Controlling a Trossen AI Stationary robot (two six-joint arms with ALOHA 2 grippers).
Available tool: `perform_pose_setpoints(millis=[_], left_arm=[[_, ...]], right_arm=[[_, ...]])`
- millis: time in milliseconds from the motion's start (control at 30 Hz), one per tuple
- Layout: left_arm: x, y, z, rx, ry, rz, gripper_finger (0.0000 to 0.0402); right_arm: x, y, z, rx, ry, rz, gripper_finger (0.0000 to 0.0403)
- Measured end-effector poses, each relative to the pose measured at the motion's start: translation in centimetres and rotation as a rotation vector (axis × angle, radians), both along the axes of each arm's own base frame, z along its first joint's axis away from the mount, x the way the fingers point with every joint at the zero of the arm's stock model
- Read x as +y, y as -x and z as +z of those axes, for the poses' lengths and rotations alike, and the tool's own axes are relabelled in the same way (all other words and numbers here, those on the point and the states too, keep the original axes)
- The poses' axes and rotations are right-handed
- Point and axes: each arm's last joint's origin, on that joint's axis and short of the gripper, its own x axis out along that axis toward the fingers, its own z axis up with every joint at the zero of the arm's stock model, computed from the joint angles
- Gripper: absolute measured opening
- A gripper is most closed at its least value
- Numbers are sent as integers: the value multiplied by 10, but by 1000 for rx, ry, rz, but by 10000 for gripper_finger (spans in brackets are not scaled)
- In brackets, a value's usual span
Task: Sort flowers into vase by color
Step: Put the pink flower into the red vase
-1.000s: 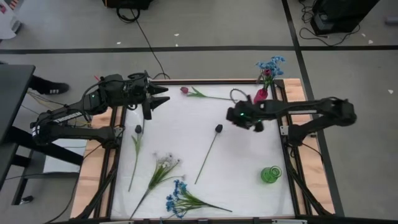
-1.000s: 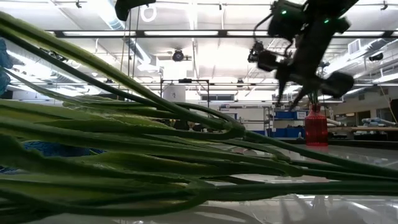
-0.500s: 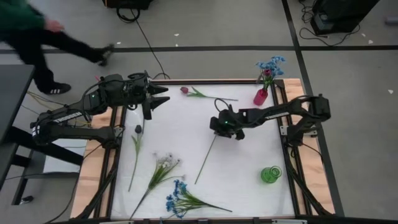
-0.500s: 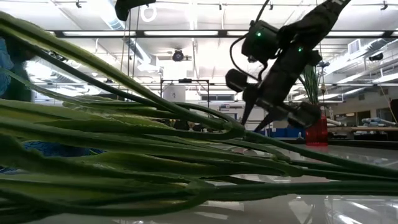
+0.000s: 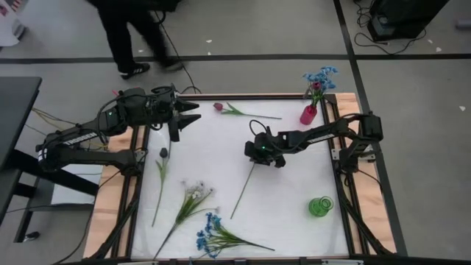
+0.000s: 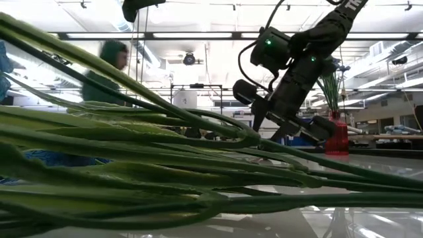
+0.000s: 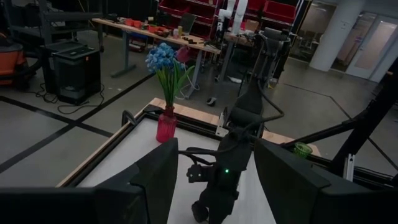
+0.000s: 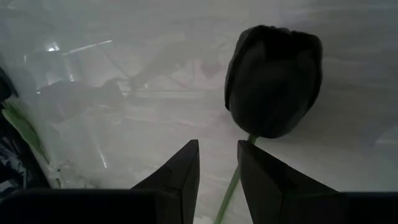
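My right gripper (image 5: 257, 154) is open and low over the table's middle, at a dark-budded flower (image 5: 246, 184). In the right wrist view its fingers stand on either side of the green stem (image 8: 231, 186), just below the dark bud (image 8: 273, 81). The flower lies flat on the white table. My left gripper (image 5: 188, 118) is open and empty at the far left. A red-pink bud flower (image 5: 218, 107), a second dark-bud flower (image 5: 163, 153), a white cluster (image 5: 197, 191) and a blue cluster (image 5: 210, 234) lie on the table. My right gripper has the stem (image 8: 231, 186) between its open fingers, which point down at it from above. The stem runs close by the inner side of one finger (image 8: 261, 180). I cannot tell whether it touches.
A pink vase (image 5: 308, 113) with blue flowers (image 5: 320, 76) stands at the far right corner. A green vase (image 5: 320, 207) stands at the right near side. A person walks past beyond the far edge (image 5: 136, 29). Green stems (image 6: 132, 152) fill the low view's front.
My right gripper has gone from near the pink vase toward the table's left and down, ending over the dark bud flower in the middle. The flower lies where it did. A person has walked along behind the far edge.
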Motion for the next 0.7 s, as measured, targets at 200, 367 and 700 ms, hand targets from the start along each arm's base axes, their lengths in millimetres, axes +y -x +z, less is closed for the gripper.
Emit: perform_pose_setpoints(millis=[200, 367, 700], left_arm=[[0, 0, 0, 0, 0, 0, 218], [0, 0, 0, 0, 0, 0, 218], [0, 0, 0, 0, 0, 0, 218]], right_arm=[[0, 0, 0, 6, -2, -2, 119], [0, 0, 0, 3, -9, 3, 119], [0, -9, 7, -122, 3, 39, 119]])
